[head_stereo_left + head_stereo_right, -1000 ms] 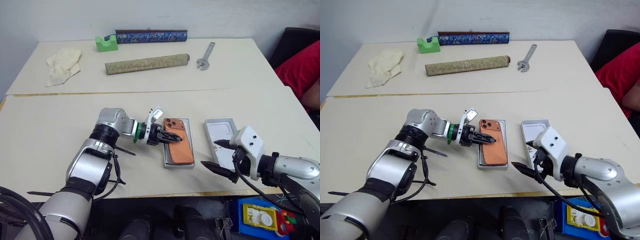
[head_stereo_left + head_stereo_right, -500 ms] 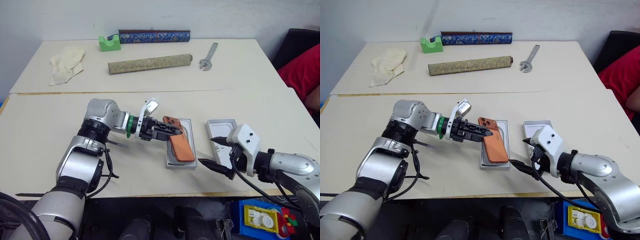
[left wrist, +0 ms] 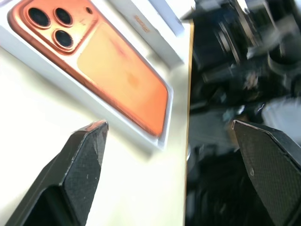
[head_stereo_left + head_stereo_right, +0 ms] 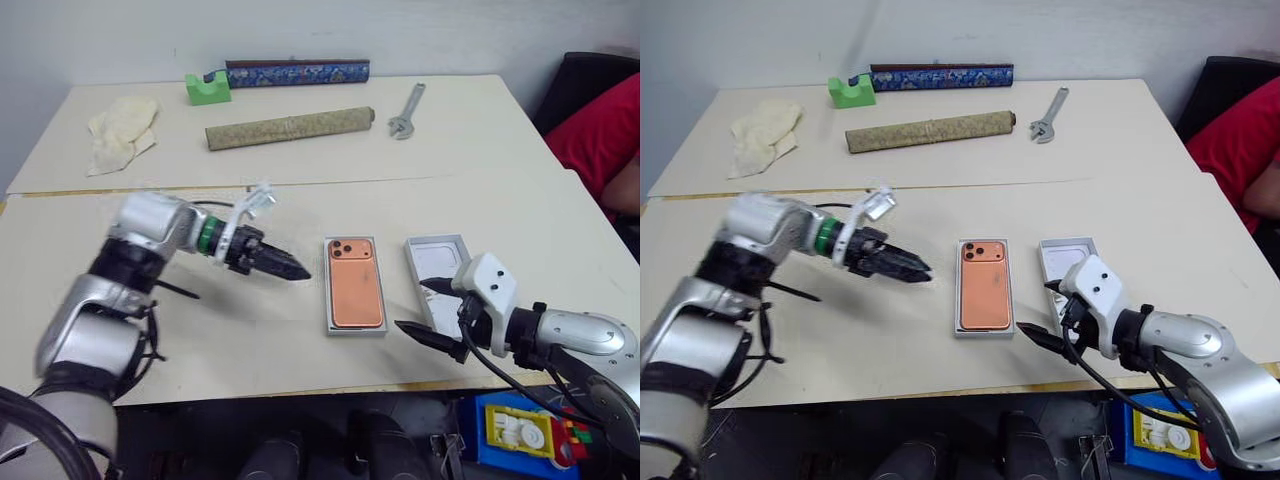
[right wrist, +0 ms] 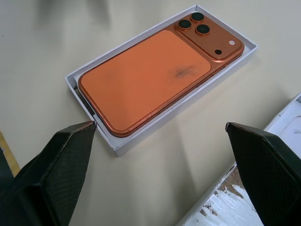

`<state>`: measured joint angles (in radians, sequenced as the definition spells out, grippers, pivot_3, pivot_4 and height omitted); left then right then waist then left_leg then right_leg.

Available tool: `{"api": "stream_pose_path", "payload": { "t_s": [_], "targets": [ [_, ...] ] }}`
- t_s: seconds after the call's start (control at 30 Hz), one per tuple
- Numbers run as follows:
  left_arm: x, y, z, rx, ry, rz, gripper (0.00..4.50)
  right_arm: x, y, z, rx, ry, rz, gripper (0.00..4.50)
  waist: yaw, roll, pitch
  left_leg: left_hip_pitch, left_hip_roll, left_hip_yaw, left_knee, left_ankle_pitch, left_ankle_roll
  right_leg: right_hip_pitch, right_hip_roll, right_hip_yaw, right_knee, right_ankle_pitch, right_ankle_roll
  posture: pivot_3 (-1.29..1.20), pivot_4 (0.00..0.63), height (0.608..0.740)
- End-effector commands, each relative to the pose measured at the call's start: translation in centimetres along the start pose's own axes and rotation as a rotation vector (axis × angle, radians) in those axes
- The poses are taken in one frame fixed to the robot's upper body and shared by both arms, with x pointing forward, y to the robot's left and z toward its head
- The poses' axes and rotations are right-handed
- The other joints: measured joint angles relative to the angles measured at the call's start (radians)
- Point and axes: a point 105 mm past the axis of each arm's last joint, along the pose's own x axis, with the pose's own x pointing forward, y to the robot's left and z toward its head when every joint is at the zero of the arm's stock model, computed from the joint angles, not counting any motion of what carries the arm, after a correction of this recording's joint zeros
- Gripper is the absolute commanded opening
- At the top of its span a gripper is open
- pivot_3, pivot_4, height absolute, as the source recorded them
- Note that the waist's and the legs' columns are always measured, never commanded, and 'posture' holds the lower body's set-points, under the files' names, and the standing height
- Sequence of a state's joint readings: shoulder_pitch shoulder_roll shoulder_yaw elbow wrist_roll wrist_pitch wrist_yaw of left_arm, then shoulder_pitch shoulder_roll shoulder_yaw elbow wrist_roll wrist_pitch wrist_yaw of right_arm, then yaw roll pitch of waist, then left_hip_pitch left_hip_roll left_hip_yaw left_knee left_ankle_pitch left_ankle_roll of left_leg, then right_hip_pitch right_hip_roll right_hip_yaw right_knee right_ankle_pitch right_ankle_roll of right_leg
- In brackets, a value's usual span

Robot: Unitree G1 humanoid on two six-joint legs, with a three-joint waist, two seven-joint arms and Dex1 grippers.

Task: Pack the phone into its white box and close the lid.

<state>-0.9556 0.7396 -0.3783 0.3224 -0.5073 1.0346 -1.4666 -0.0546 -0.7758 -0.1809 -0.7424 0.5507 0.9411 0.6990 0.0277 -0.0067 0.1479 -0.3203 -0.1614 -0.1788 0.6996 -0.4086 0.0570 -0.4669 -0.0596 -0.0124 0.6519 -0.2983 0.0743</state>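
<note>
Pale tabletop [image 4: 80, 280], left to right: left gripper [image 4: 285, 268], fingers spread and empty, hangs clear left of the phone [image 4: 356, 292], which lies camera-up, seated in the white box [image 4: 357, 328]; the lid [image 4: 432, 266] waits inner-face-up at right, beside the wide-open, empty right gripper [image 4: 425, 312], likely the closing tool.

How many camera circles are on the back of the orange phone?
3. On the phone, lying in the white box, two lenses sit side by side along one edge of the raised square, and a third sits beside them. None look hidden.
</note>
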Motion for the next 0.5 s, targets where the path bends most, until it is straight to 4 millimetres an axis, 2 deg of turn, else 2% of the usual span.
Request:
{"api": "stream_pose_path", "payload": {
  "t_s": [0.03, 0.1, 0.23, 0.33, 0.43, 0.5],
  "targets": [
    [-1.4, -2.2, 1.8, 0.348, -0.086, 0.008, 4.46, -0.5, -1.6, 0.1, 0.024, 0.01, -0.13, 4.5, 0.005, 0.0, 0.0, -0.001, 0.0, -0.001, 0.001, 0.0, 0.0, 0.0, 0.0, -0.001, 0.0, 0.0, 0.0, 0.0, 0.15, 0.74],
    [-2.0, -2.7, 2.2, 0.553, -0.137, 0.06, 4.46, -0.4, -2.8, -0.7, 0.076, 0.042, -0.241, 4.5, 0.005, 0.0, 0.0, -0.001, 0.0, -0.001, 0.001, 0.0, 0.0, 0.001, -0.001, -0.002, 0.0, 0.0, 0.0, 0.0, 0.15, 0.74],
    [-1.8, -3.2, 2.3, 0.736, -0.213, 0.136, 4.46, 0.1, -4.4, -1.8, 0.152, 0.062, -0.399, 4.5, 0.013, 0.0, 0.0, -0.001, 0.0, 0.0, 0.002, 0.0, 0.0, 0.001, -0.001, -0.004, -0.001, 0.0, 0.0, 0.0, 0.15, 0.74],
    [-1.3, -3.3, 1.7, 0.785, -0.205, 0.156, 4.5, 0.4, -5.2, -2.8, 0.209, 0.079, -0.469, 3.91, 0.014, 0.0, 0.0, 0.0, 0.0, 0.001, 0.002, 0.0, 0.0, 0.001, -0.001, -0.003, 0.0, 0.0, 0.0, 0.0, 0.15, 0.74],
    [-1.2, -3.6, 1.8, 0.82, -0.224, 0.158, 4.5, 1.2, -4.6, -3.7, 0.265, 0.101, -0.451, 2.91, 0.014, 0.0, 0.0, 0.0, 0.0, 0.001, 0.001, 0.0, 0.0, 0.001, -0.001, -0.003, 0.0, 0.0, 0.0, 0.0, 0.15, 0.74],
    [-1.2, -3.6, 1.9, 0.81, -0.225, 0.165, 4.5, 1.8, -4.2, -4.2, 0.297, 0.111, -0.438, 2.07, 0.012, 0.0, 0.0, 0.001, 0.0, 0.001, 0.001, 0.0, 0.0, 0.002, -0.001, -0.003, 0.0, 0.0, 0.0, 0.0, 0.15, 0.74]
  ]
}}
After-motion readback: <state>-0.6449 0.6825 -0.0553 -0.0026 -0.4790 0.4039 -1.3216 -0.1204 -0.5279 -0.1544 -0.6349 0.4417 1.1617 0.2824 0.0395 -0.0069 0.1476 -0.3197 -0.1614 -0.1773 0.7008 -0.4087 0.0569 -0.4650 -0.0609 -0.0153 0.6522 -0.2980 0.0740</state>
